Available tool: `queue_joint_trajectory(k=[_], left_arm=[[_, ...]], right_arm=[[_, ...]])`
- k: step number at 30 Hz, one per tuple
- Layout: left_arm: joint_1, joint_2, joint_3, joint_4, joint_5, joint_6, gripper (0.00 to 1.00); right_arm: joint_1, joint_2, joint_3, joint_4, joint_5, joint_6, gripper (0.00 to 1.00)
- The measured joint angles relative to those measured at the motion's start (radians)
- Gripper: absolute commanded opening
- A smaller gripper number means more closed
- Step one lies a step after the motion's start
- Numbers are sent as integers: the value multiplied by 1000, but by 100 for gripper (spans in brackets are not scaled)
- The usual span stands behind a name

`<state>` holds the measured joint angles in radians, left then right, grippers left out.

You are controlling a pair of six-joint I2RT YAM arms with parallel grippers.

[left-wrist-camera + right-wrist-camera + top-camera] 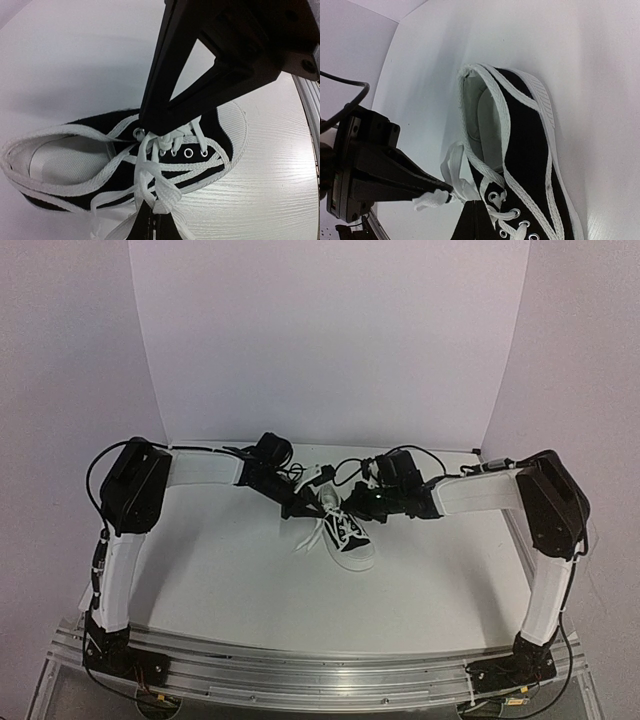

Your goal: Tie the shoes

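Sneaker (pixel 347 532) lay mid-surface (pixel 230 570), toe toward the arm bases. Left pincer (pixel 445 192) was clamped on a white lace (pixel 432 199) beside the eyelets. Right pincer (pixel 150 125) pressed at the eyelets; it was closed.

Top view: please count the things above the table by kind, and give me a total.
1 sneaker
2 grippers: left gripper, right gripper
Total: 3
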<state>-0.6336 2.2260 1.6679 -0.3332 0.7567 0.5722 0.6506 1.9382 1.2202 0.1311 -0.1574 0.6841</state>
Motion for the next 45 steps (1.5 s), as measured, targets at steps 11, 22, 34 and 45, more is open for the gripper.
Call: queue_joint_trajectory(k=[11, 22, 34, 45], left_arm=[[-31, 48, 68, -91, 3, 6, 0], [-30, 119, 168, -130, 0, -180, 0], [-27, 119, 168, -129, -51, -303, 0], [-27, 119, 168, -111, -52, -337, 0]], right_arm=[[0, -1, -20, 102, -11, 51, 0], [-2, -3, -72, 162, -41, 75, 0], [0, -18, -78, 167, -85, 65, 0], [-4, -16, -34, 160, -199, 53, 37]])
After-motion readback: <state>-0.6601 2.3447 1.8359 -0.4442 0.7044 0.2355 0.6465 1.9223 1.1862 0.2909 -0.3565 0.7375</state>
